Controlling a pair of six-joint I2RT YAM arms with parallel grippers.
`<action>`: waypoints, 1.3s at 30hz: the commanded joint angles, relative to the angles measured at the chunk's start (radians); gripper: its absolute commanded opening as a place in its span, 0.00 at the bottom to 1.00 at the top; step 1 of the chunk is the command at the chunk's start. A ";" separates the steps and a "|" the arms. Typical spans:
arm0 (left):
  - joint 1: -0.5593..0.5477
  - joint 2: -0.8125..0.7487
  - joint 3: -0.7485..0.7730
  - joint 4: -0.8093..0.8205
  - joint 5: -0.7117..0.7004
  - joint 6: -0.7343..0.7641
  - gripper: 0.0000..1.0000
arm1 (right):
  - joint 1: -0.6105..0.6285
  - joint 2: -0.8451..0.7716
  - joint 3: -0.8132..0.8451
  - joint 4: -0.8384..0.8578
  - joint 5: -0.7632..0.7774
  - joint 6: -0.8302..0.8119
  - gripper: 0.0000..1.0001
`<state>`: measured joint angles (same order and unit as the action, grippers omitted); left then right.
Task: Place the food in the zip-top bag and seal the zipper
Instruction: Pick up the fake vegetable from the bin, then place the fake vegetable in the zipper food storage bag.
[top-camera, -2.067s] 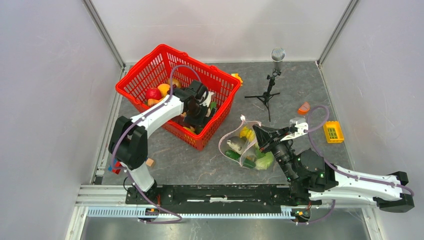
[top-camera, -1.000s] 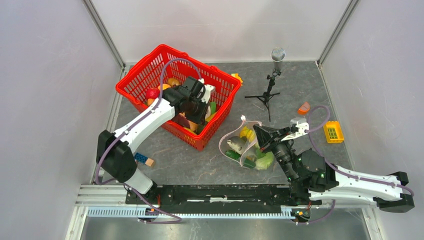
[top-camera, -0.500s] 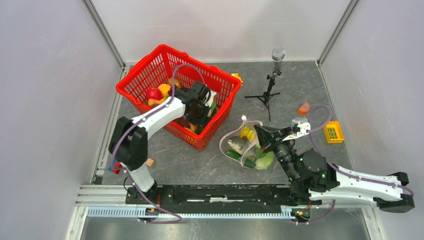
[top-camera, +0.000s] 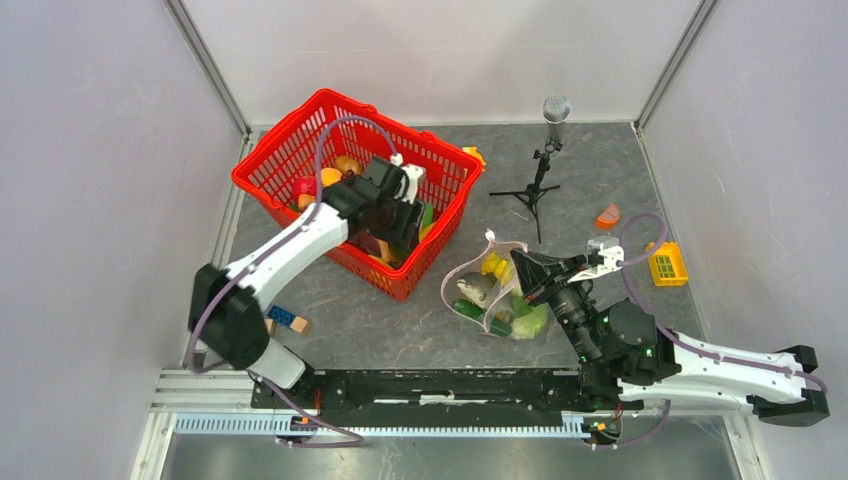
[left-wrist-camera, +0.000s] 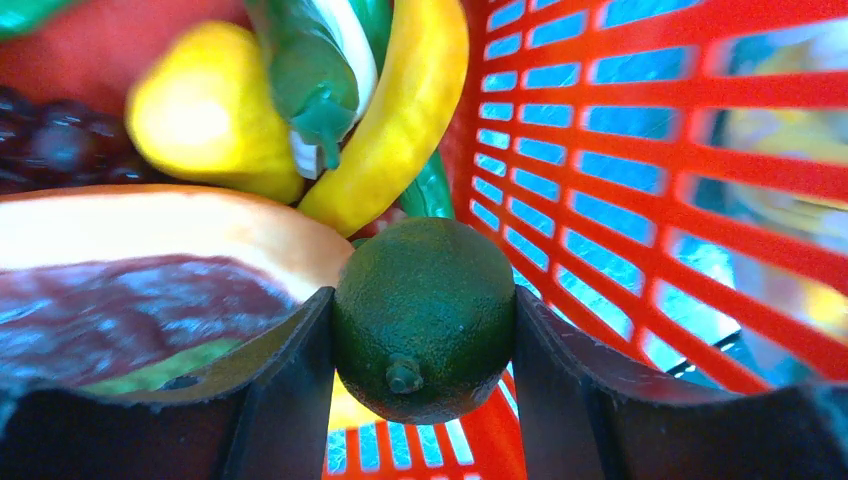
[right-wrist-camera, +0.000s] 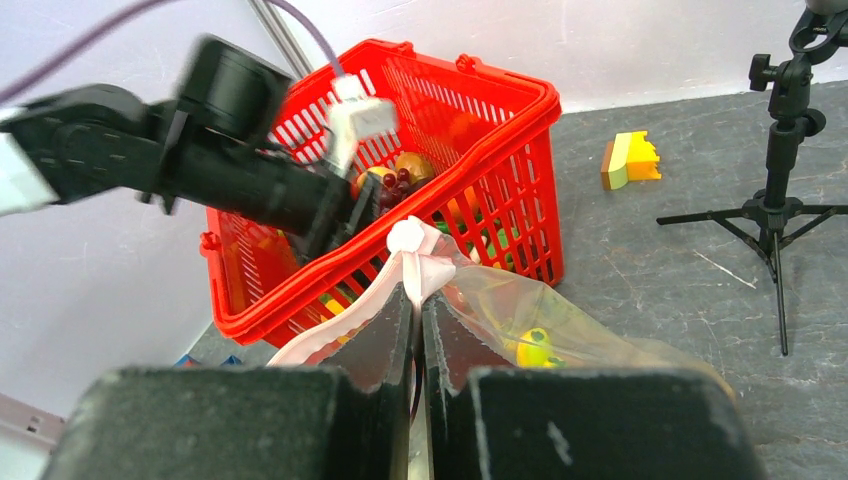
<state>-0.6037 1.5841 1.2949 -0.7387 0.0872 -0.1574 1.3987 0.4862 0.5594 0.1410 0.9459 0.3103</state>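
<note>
We see a red mesh basket (top-camera: 283, 135) toward the far left corner, a small microphone on a tripod (top-camera: 541, 170) near the far edge, a small yellow basket (top-camera: 666, 263) by the right edge, and blue and tan blocks (top-camera: 285, 318) near the left edge.

The left claw (left-wrist-camera: 424, 330) has drawn slightly back and up inside the red plastic mesh basket (top-camera: 440, 150) — its white arm now stretches lower, elbow swung out leftward. That swing uncovers a small blue building block (top-camera: 283, 316) on the grey surface (top-camera: 380, 330).
</note>
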 joint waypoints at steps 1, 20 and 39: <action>-0.002 -0.190 0.067 0.003 -0.041 -0.025 0.42 | 0.005 0.002 0.013 0.038 0.014 0.003 0.09; -0.112 -0.555 -0.091 0.439 0.472 -0.262 0.38 | 0.005 0.075 0.035 0.072 -0.033 0.018 0.09; -0.468 -0.411 -0.096 0.362 -0.054 -0.109 0.35 | 0.005 0.109 0.076 0.077 -0.084 0.015 0.08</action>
<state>-1.0462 1.1618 1.2011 -0.3618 0.2142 -0.3286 1.3987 0.5980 0.5755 0.1787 0.8856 0.3214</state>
